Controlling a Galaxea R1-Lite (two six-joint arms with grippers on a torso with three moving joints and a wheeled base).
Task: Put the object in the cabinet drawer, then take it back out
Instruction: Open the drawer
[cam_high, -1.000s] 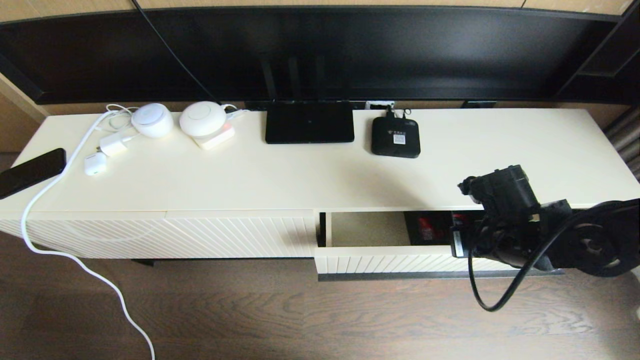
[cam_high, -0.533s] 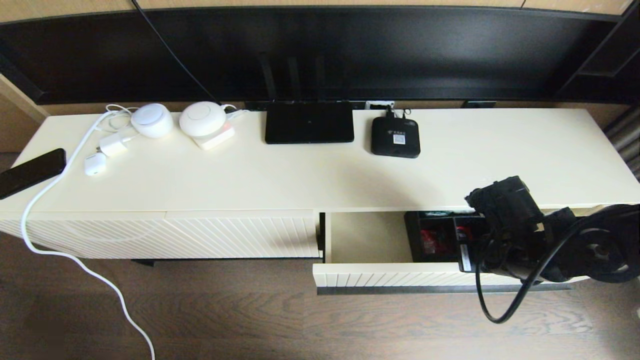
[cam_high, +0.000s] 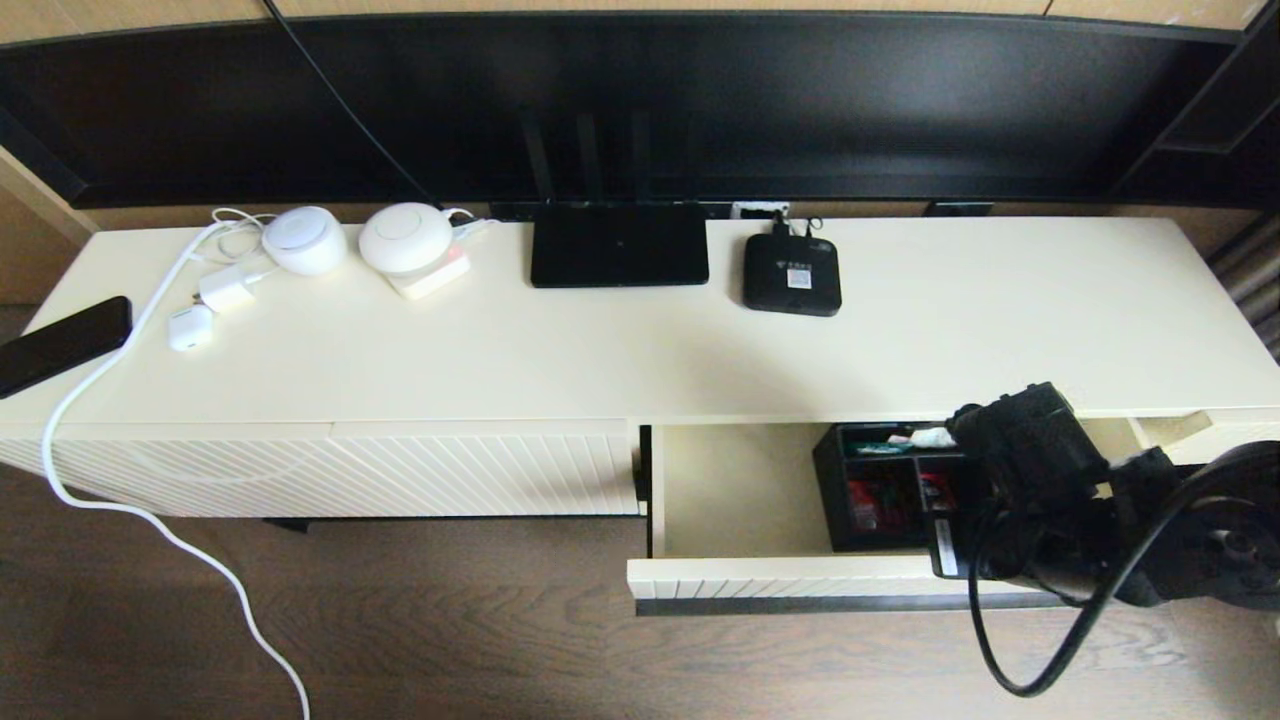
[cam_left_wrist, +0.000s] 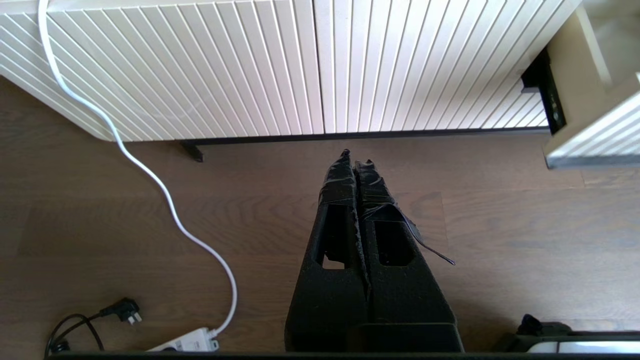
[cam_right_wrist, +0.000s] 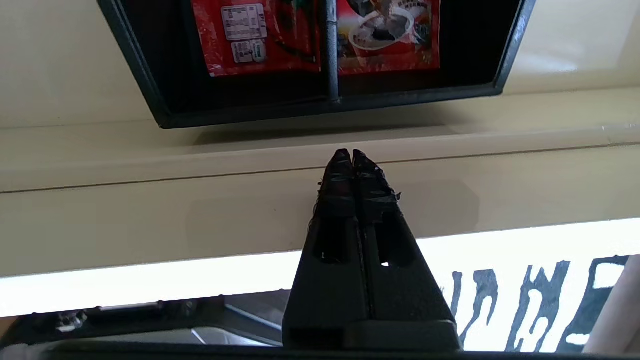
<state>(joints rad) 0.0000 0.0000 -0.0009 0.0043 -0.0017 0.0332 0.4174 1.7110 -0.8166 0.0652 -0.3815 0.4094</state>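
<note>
With the drawer (cam_high: 740, 577) pulled open and the box (cam_high: 880, 487) lying inside it at its right half, the right gripper (cam_right_wrist: 352, 154), jaws closed on nothing and hooked behind the drawer's front panel, must next keep pulling the drawer further open, I judge, while the left gripper (cam_left_wrist: 355, 156), also closed, hangs idle left of the drawer.

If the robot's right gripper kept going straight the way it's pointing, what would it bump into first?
The shut right gripper is hooked behind the cream drawer's front panel, pointing down. Going straight, it would probably meet the drawer's floor just behind that panel first, though the depth is hard to judge.
</note>
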